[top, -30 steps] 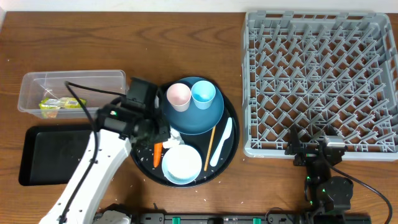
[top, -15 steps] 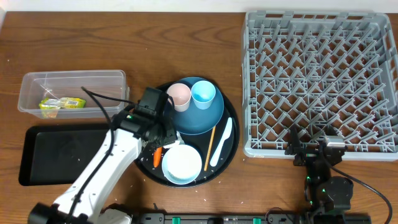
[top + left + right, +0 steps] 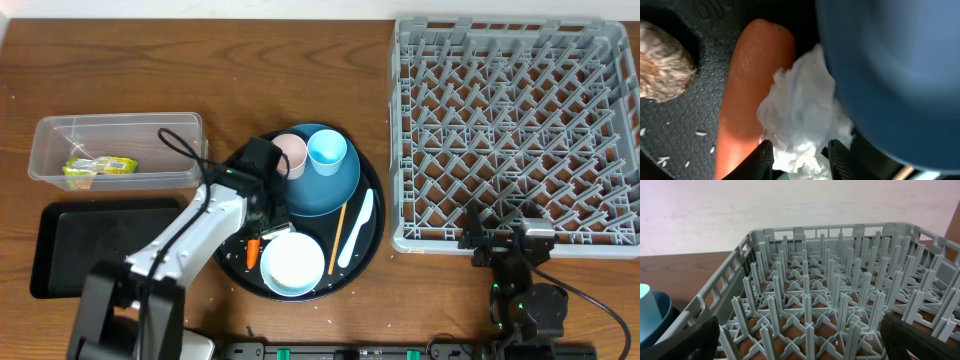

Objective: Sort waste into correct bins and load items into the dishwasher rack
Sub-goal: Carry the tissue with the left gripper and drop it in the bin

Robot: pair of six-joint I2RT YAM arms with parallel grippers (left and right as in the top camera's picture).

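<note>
In the left wrist view my left gripper (image 3: 801,162) has its fingers part open around the crumpled white tissue (image 3: 800,105). The tissue lies between the orange carrot (image 3: 752,75) and the dark blue plate (image 3: 890,65). A brown food lump (image 3: 662,62) and rice grains (image 3: 700,133) lie to the left. Overhead, this gripper (image 3: 268,213) is low over the round black tray (image 3: 372,250), above the carrot (image 3: 254,246) and the pale blue bowl (image 3: 293,265). My right gripper (image 3: 800,340) is open and empty at the grey dishwasher rack's (image 3: 515,130) front edge.
The pink cup (image 3: 291,152) and light blue cup (image 3: 327,150) stand on the plate (image 3: 325,190). The chopstick (image 3: 339,228) and knife (image 3: 357,232) lie right of the bowl. The clear tub (image 3: 50,135) holds the yellow-green wrapper (image 3: 100,167). The shallow black tray (image 3: 90,248) lies below it.
My left arm has come down over the tissue next to the plate. The right arm has not moved.
</note>
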